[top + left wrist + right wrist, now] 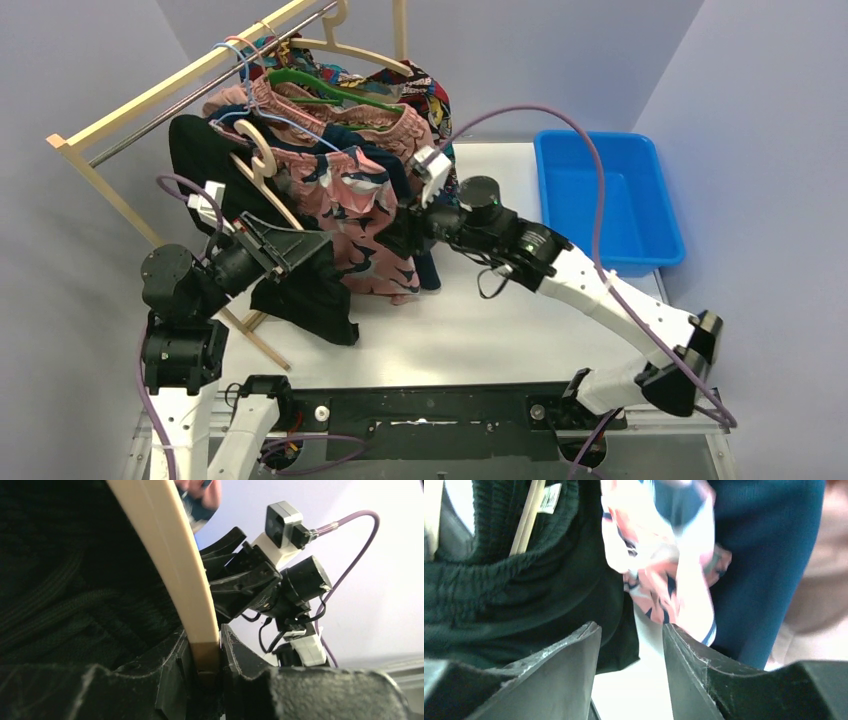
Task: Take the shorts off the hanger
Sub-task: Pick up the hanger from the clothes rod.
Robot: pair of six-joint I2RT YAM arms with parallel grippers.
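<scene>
Several shorts hang on a wooden rack (150,100). The black shorts (300,295) are draped on a pale wooden hanger (262,160). My left gripper (315,245) is shut on that hanger's lower end (205,647), with the black shorts (75,595) bunched to its left. My right gripper (405,235) is open just in front of the pink shorts with navy print (355,200). In the right wrist view its jaws (631,645) stand apart with nothing between them, below the black shorts (524,595), the pink print shorts (669,575) and the navy shorts (764,570).
A blue bin (610,200) sits on the white table at the right. Behind hang dusty pink shorts (400,125) and comic-print shorts (425,95), with a green hanger (320,85) among the others. The rack's leg (255,335) slants down by my left arm.
</scene>
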